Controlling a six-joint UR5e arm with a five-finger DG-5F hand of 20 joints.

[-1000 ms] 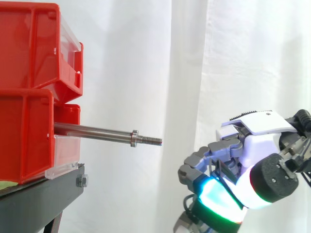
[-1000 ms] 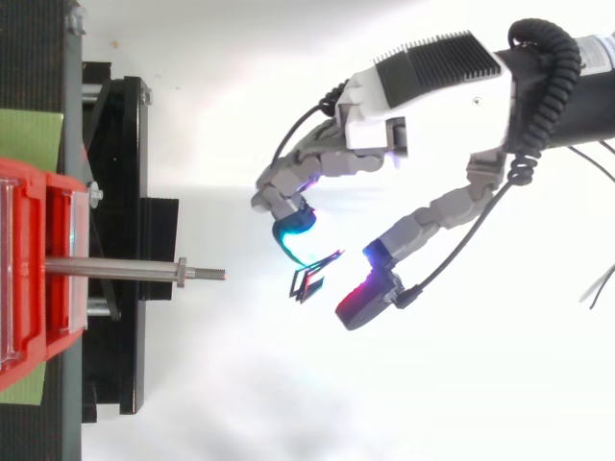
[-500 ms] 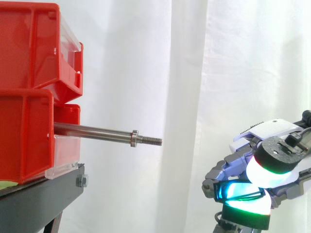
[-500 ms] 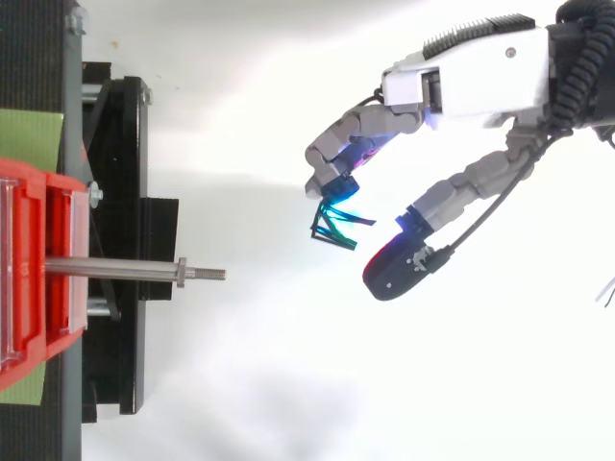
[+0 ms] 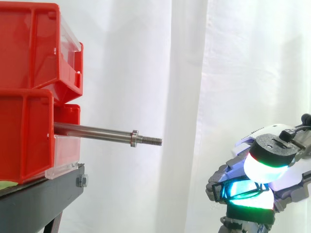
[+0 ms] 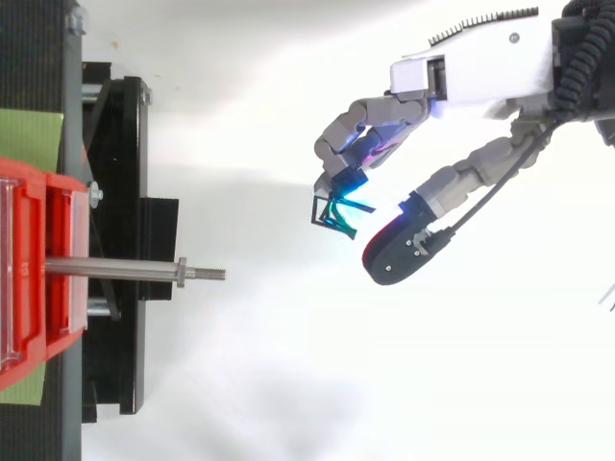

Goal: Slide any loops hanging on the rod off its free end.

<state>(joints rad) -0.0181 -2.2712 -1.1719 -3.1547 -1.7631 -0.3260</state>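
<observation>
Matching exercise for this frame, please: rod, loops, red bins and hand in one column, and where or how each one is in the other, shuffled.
Things:
1. rod
2. loops
3. red bins
4. hand

Places or states:
A. stacked on the black stand
B. in the side view, lower than the rod's free end and off to its right
C. bare, jutting out from the bins
D. hooked on curled fingers, well clear of the rod

Pairs: 1-C, 2-D, 3-A, 4-B
</observation>
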